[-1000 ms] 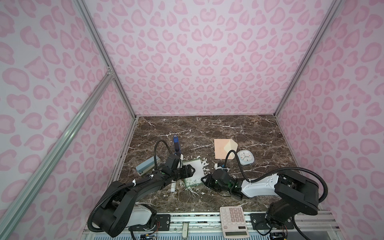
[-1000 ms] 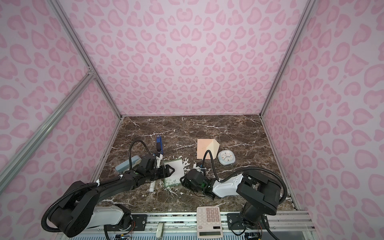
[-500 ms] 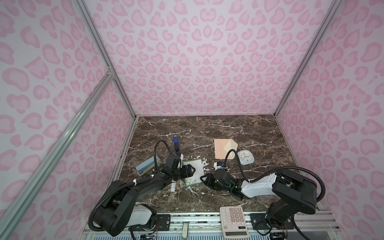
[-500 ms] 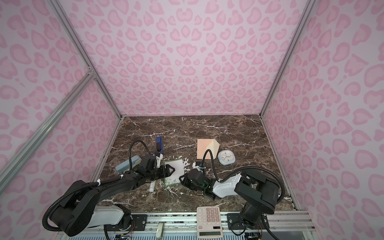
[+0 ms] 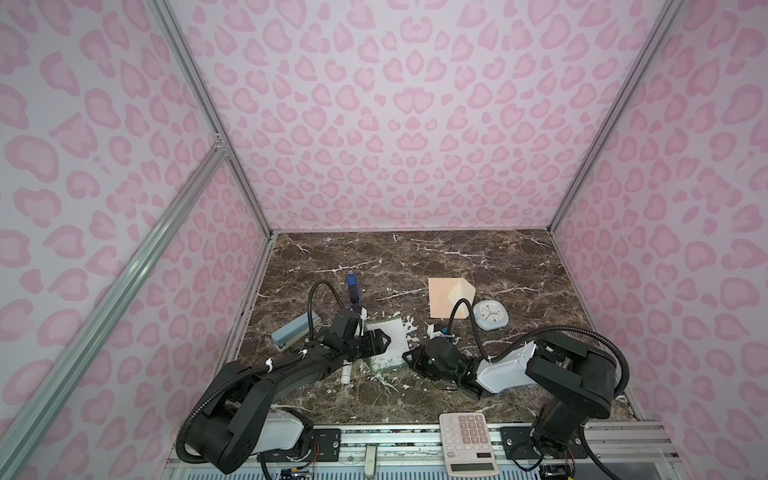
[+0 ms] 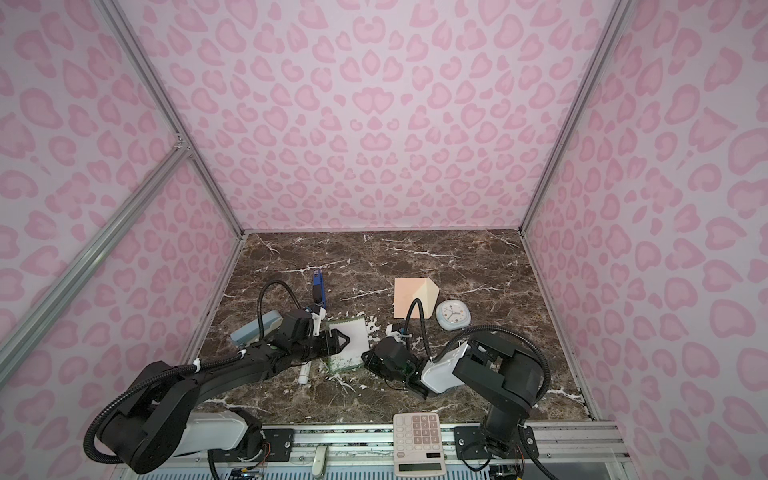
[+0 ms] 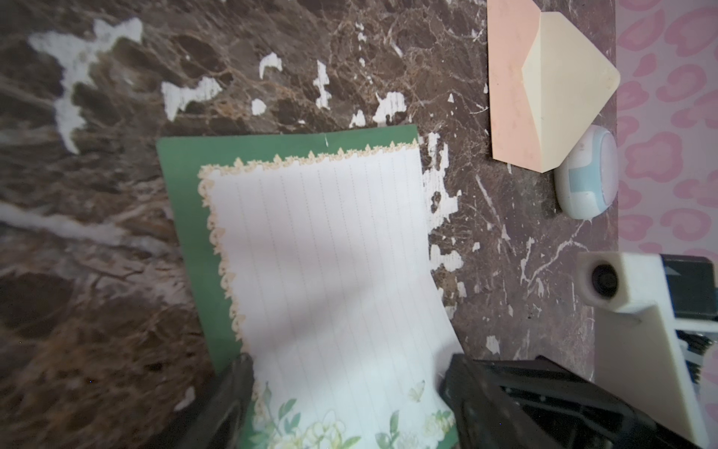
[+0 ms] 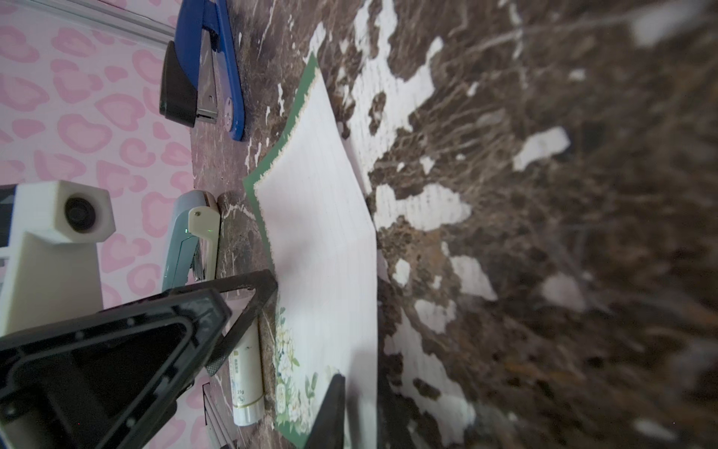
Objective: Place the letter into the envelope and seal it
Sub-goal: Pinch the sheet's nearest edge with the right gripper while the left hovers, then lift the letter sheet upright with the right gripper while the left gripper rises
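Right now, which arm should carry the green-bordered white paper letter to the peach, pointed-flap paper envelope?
Likely right: the right gripper sits at the right edge of the letter, with the envelope on that arm's side; the left gripper stands open over its left part.

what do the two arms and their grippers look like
Both the left arm and right arm are black with chunky joints and one white shell section each. A ribbed black cable loops above each, held by white zip ties. The left gripper and right gripper have black triangular open-frame fingers, and a cream camera housing sits at each wrist.
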Controlling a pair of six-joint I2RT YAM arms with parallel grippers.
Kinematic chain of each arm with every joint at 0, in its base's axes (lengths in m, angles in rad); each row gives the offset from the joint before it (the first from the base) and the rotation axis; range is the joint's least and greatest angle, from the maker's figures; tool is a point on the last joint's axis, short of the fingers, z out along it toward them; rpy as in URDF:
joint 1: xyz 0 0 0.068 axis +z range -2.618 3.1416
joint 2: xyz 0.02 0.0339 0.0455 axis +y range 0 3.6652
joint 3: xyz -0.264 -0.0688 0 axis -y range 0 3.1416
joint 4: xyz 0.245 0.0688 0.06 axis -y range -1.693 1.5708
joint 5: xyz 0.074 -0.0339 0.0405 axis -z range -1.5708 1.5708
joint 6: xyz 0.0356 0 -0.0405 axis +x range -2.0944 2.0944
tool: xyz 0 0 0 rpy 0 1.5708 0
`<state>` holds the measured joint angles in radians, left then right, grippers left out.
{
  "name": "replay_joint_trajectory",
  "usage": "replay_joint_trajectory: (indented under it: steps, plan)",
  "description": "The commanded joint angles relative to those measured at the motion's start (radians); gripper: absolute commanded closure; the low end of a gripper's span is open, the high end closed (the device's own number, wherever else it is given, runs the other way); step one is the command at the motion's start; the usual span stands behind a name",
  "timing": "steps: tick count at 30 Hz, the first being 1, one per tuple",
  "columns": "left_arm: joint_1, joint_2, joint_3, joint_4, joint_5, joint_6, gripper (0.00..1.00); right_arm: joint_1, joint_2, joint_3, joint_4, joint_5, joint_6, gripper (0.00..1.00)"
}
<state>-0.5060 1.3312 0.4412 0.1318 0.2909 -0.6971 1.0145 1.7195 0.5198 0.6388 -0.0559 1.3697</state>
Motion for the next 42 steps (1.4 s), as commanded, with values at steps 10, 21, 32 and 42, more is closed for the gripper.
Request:
replay_joint_trajectory:
  steps: [10, 21, 32, 42]
  plan:
    - [0.0, -0.112, 0.078, -0.137, -0.008, 0.047, 0.12, -0.036, -0.107, 0.01, -0.133, -0.001, -0.132, 1.0]
    - [0.001, -0.429, 0.346, -0.434, -0.168, 0.361, 0.05, -0.155, -0.405, 0.327, -0.875, -0.021, -0.878, 1.0]
    - [0.003, -0.541, 0.406, -0.35, -0.196, 0.704, 0.04, -0.188, -0.607, 0.474, -1.136, -0.07, -1.323, 1.0]
    - [0.006, -0.525, 0.45, -0.316, -0.139, 0.876, 0.09, -0.177, -0.843, 0.376, -1.049, -0.154, -1.582, 1.0]
